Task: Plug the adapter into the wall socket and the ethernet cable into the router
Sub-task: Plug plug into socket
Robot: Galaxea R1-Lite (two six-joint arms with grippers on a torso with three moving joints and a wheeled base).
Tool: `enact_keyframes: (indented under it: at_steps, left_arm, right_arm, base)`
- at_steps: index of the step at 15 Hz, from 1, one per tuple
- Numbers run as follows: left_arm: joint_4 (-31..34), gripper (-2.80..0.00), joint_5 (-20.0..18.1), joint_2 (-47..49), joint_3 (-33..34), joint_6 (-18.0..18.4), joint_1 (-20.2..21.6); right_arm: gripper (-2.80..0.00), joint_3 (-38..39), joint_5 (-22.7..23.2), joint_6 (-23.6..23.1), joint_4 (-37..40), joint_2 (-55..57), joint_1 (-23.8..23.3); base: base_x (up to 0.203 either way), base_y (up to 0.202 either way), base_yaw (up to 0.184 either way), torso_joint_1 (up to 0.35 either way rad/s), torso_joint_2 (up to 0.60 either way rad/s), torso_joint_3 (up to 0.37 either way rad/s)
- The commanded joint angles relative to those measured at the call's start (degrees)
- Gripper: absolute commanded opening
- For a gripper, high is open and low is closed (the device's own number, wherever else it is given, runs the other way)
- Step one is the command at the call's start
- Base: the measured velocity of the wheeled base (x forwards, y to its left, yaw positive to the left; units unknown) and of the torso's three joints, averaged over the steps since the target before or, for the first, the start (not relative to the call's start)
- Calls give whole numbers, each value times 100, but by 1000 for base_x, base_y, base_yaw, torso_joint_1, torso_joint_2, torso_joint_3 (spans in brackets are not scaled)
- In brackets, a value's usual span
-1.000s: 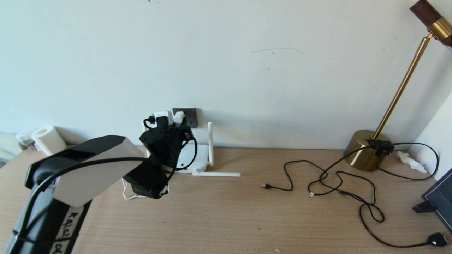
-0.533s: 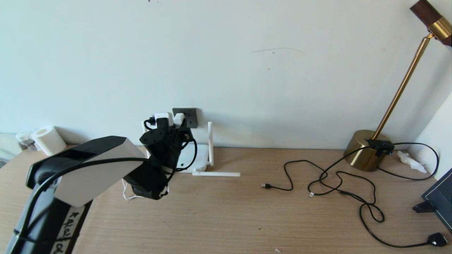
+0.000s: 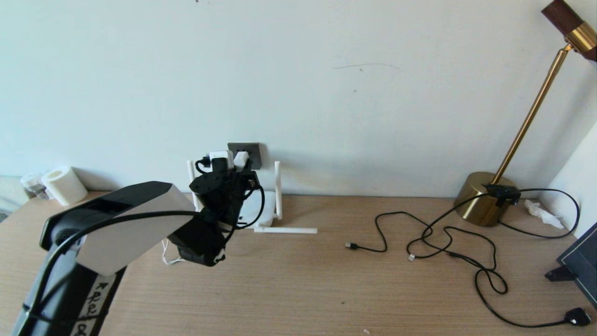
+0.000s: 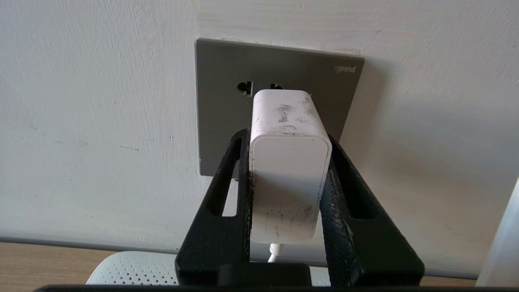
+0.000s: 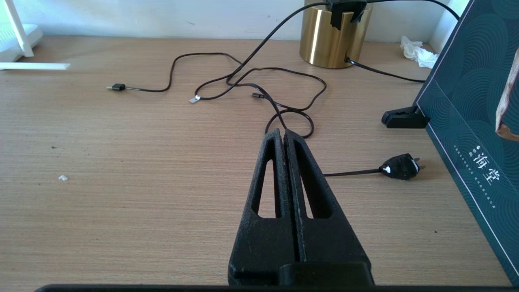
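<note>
Left end effector [image 4: 290, 190] — raised left of centre in the scene, against the wall; its two black fingers [image 4: 231, 194] are closing partway on the flanks of the adapter [image 4: 288, 178], which is sitting squarely between them.

Adapter — white rounded block, scuffed; its far face is pressing up to the wall socket [image 4: 227, 101], covering the middle of the plate. Whether the pins are fully seated is not showing. A thin white cord [image 4: 275, 254] is leaving its near end and hanging down toward the table [image 3: 298, 289].

Wall socket — dark grey square plate on the pale wall, just above the router [image 3: 254, 210]; two pin holes are showing above the adapter.

Router — flat white box lying on the table against the wall, directly below the socket; one stick antenna [image 3: 278, 189] is standing upright, another [image 3: 285, 229] is lying flat along the table to the right.

Right end effector [image 5: 284, 136] — hovering low over the table at the right side, its fingers pressed flat together, gripping nothing.

Black cables [image 3: 447, 242] — lying in loose loops on the right half of the table, well apart from the router, with small connector ends toward the middle. One is ending in a black plug [image 5: 400, 166] near the right edge.

Brass lamp base [image 3: 482, 198] — standing at the far right by the wall.

White paper roll [image 3: 64, 184] — standing at the far left.
</note>
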Motion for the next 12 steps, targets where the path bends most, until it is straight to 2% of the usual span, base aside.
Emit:
enact_keyframes:
  at_steps: [1,12]
  left_arm:
    - [-49,-280,22,21,4,2,2]
    - [-49,-280,13,-14,4,10,63]
  right_arm:
    - [-280,0,0,-1,5,9,0]
    - [-280,0,0,-1,-3,9,0]
  base:
    - [0,0,0,0,0,0]
    - [0,0,0,0,0,0]
